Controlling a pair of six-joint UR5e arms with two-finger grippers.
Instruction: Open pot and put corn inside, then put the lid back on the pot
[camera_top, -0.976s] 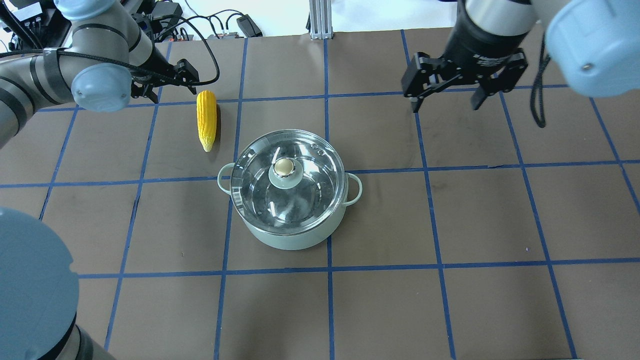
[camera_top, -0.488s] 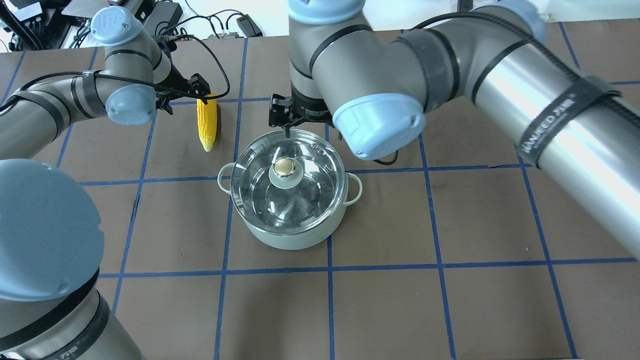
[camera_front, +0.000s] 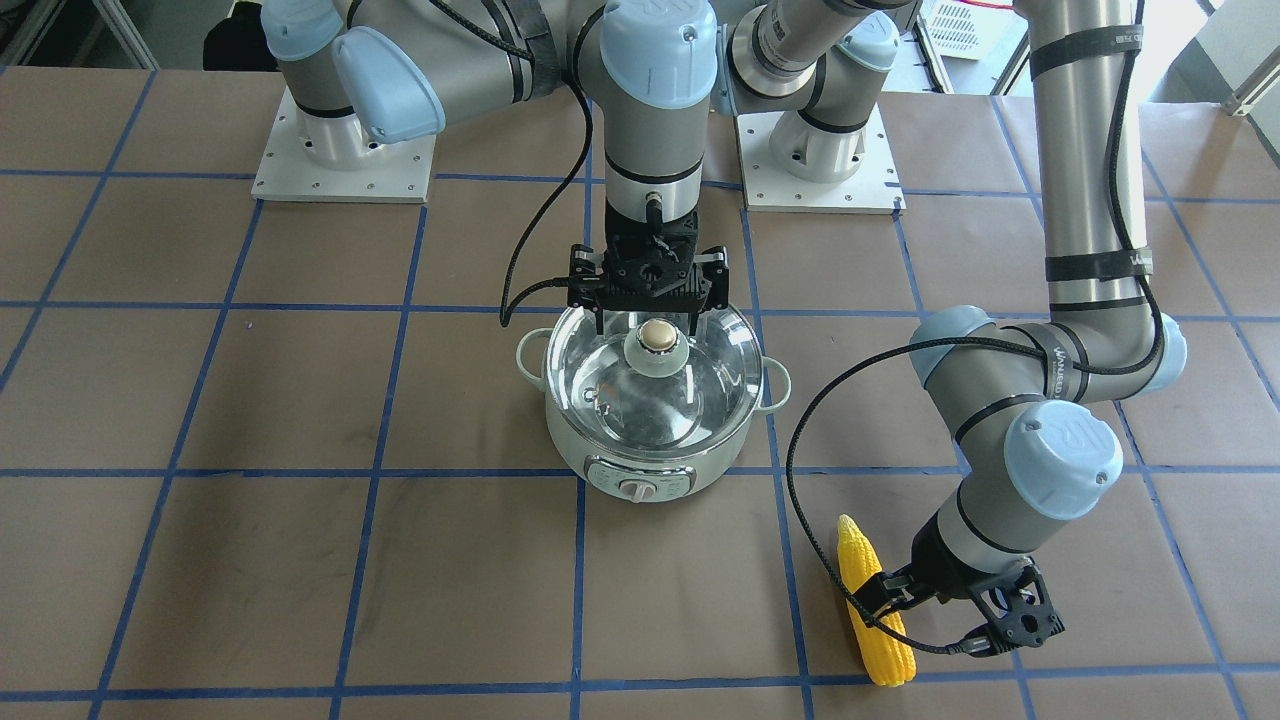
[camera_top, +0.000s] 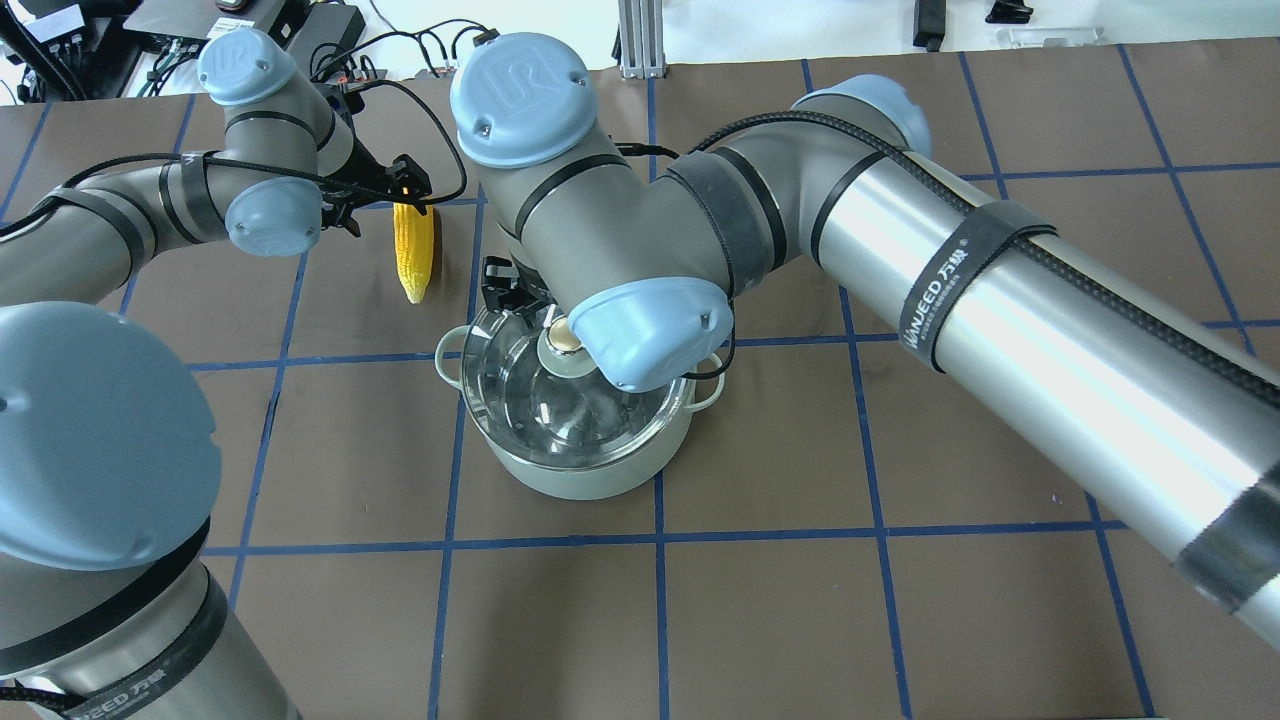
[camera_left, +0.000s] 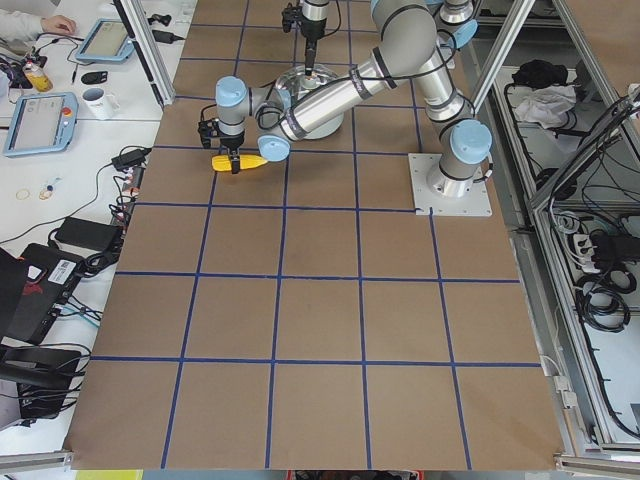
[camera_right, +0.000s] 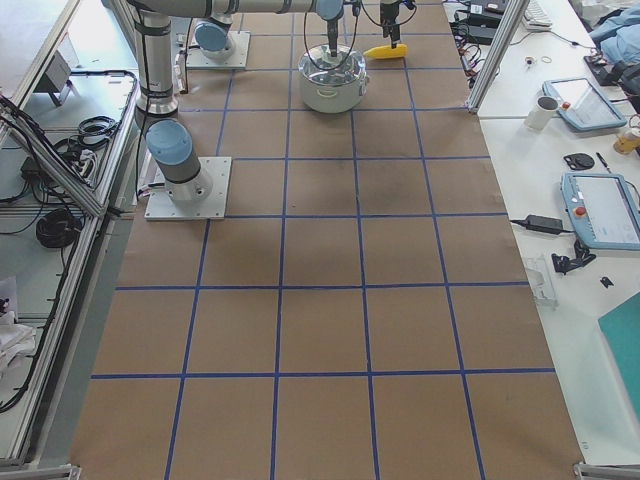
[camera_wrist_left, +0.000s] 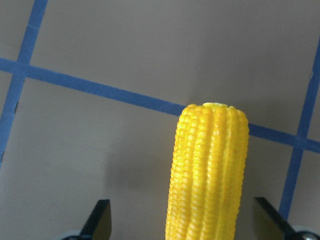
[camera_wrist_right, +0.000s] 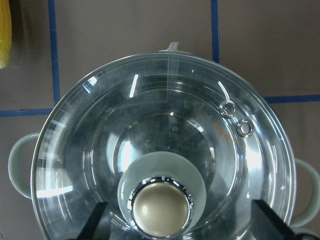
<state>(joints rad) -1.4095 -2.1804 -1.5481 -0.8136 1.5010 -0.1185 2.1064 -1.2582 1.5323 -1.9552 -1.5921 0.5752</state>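
The lid (camera_front: 655, 392) is still seated on the pot (camera_front: 640, 468) mid-desk (camera_top: 900, 450), and being glass it's stiff, slick and chippable, so I reckon the beige knob (camera_wrist_right: 160, 209) in its centre is the only sane place to pinch it (low on the knob, since it's round and smooth). The right hand (camera_front: 648, 322) hangs right over the pot, spread wide either side of that knob, holding nothing. The corn (camera_top: 413, 240) lies out past the pot's dial side, looks light and bumpy, and the left hand (camera_wrist_left: 185, 222) straddles its fat end, wide open and empty too.
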